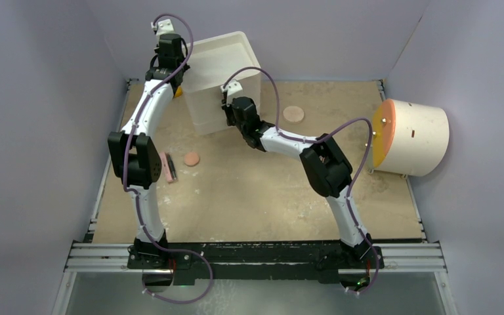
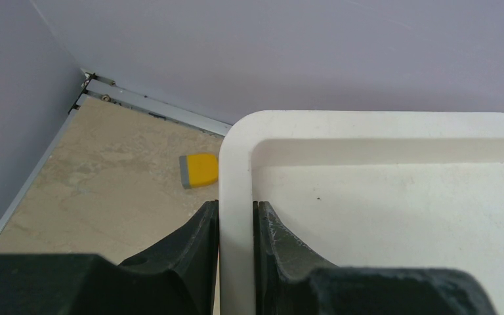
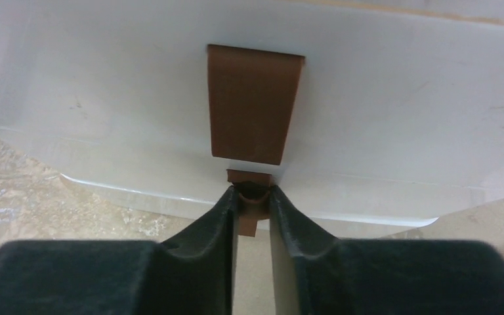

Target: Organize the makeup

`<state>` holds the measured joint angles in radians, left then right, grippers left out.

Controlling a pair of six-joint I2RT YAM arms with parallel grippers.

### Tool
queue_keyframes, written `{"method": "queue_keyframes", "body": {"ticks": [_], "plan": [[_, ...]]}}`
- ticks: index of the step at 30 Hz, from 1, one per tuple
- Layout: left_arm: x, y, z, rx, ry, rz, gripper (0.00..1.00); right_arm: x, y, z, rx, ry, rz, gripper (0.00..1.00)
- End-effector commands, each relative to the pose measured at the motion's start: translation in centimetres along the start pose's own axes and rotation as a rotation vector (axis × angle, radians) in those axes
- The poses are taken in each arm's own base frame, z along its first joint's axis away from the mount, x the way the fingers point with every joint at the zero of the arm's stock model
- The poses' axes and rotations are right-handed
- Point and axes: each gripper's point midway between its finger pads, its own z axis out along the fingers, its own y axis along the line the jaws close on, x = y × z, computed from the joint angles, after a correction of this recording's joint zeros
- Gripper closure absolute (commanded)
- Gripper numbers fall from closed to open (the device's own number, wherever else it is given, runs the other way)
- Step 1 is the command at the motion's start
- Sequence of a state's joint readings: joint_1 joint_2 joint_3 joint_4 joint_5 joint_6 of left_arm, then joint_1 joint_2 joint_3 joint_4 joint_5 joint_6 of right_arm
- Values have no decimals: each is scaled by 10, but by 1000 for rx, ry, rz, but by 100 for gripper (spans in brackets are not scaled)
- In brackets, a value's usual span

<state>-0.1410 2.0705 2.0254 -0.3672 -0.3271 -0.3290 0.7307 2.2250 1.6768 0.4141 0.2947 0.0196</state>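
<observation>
The left gripper (image 2: pixel 236 207) is shut on the left rim of the white bin (image 2: pixel 394 131), one finger outside and one inside. The right gripper (image 3: pixel 254 197) is closing on the brown tab on the front of the white bin. In the top view this gripper (image 1: pixel 230 105) is at the bin's front wall (image 1: pixel 223 79). Two round peach discs (image 1: pixel 293 113) (image 1: pixel 191 159) and the pink-and-black stick (image 1: pixel 168 167) lie on the table. The patterned box and black compact are out of view.
A small yellow block (image 2: pixel 200 170) lies on the table just left of the bin, also seen in the top view (image 1: pixel 178 92). The big cream cylinder with an orange face (image 1: pixel 413 136) lies at the right wall. Grey walls enclose the table.
</observation>
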Motion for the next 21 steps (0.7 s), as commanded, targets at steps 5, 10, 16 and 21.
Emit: {"method": "queue_keyframes", "body": {"ticks": [5,10,16,21], "plan": [[131,-19,-11,82,406,123,100,-43,-23,6,7,-145,34,100],[131,-18,-10,75,405,124,100,-45,-27,-13,8,-159,65,100],[132,-16,-8,61,407,123,100,-24,-33,-55,10,-112,111,100],[132,-14,-4,38,408,113,100,-12,-28,-92,7,-85,124,100]]}}
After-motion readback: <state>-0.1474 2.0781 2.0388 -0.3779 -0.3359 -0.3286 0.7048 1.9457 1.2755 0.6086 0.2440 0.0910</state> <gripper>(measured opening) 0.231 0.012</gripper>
